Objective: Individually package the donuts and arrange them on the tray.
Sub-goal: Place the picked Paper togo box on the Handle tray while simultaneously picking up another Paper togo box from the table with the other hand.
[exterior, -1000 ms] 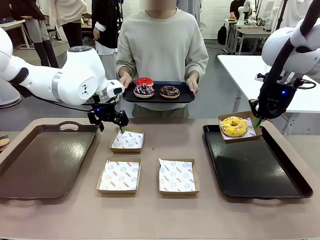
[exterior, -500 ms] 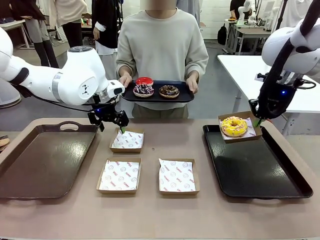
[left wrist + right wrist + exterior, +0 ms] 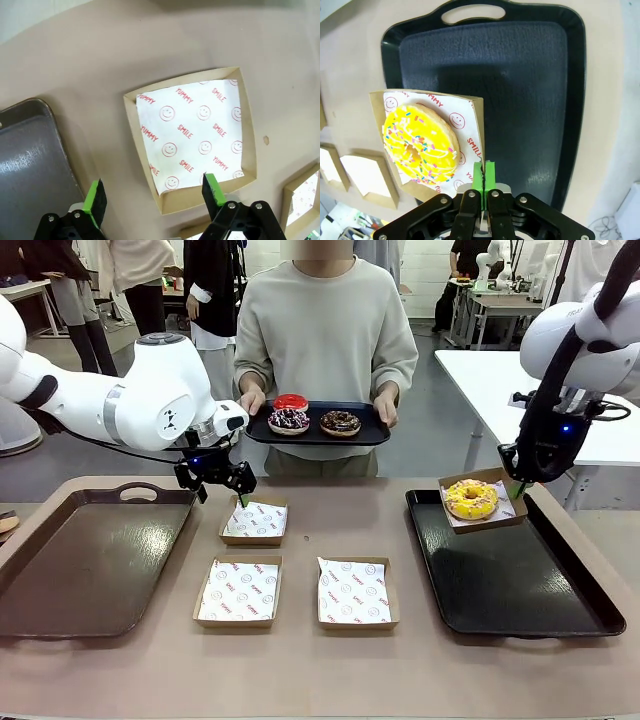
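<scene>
Beige tabletop (image 3: 320,670) spans the front view, with a brown tray (image 3: 60,580) at the robot's left and a black tray (image 3: 520,590) at its right. Across the table, a person (image 3: 325,330) holds a smaller serving tray (image 3: 372,433) in both hands. It carries a red donut (image 3: 290,402) at the back, with a sprinkled donut (image 3: 288,420) and a chocolate donut (image 3: 340,423) side by side in front of it.

Three empty paper boxes lined with smiley-print paper lie between the big trays: a far box (image 3: 254,520) and two near ones (image 3: 238,590) (image 3: 357,592). The left gripper (image 3: 152,192) hangs over the far box, jaws spread wide and grasping nothing.

A fourth box (image 3: 476,120) hangs tilted above the black tray's far corner nearest the table's middle, partly overhanging the rim. The yellow donut (image 3: 420,142), flecked with sprinkles, lies inside it. The right gripper (image 3: 484,172) is clenched on this box's edge, green pads pressed together on the cardboard wall beside the donut.
</scene>
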### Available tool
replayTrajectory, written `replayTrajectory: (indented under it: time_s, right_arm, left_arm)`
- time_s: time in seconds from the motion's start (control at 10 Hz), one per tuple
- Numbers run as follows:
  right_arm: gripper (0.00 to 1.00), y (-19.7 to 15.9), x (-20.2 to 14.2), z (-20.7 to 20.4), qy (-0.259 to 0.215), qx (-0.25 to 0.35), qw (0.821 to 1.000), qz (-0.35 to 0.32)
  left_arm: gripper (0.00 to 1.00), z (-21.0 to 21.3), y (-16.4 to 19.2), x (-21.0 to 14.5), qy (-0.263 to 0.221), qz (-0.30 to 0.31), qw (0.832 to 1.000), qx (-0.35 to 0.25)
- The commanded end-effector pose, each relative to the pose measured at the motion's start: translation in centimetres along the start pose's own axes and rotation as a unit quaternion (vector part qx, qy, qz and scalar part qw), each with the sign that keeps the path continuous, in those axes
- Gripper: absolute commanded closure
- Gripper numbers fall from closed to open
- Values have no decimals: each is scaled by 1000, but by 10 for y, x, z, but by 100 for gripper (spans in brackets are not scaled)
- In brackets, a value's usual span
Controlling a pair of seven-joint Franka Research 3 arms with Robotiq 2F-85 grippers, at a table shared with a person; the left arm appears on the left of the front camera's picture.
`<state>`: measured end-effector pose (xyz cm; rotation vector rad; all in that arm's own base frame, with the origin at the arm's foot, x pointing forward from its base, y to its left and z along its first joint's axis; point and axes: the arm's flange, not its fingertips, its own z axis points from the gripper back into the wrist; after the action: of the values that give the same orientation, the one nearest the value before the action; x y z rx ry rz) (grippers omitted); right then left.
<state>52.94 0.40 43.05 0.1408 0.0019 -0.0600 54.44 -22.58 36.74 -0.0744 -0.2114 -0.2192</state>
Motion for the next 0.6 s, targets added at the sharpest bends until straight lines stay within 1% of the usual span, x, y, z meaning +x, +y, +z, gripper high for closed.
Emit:
replayTrajectory:
  time_s: [0.0, 0.2, 0.4, 0.5]
  right_arm:
    - [99, 3, 12, -2, -3, -29, 999, -28]
    - [99, 0, 17, -4, 6, -31, 999, -33]
    - [99, -8, 29, -16, 24, -24, 999, -40]
    - [99, -10, 34, -23, 34, -16, 999, -32]
  left_arm:
    - [0, -9, -6, 10, -2, 9, 999, 36]
    - [0, -13, -8, 16, 5, 13, 999, 45]
    - [0, -25, -9, 26, 20, 21, 999, 45]
    - [0, -28, -9, 30, 24, 23, 999, 43]
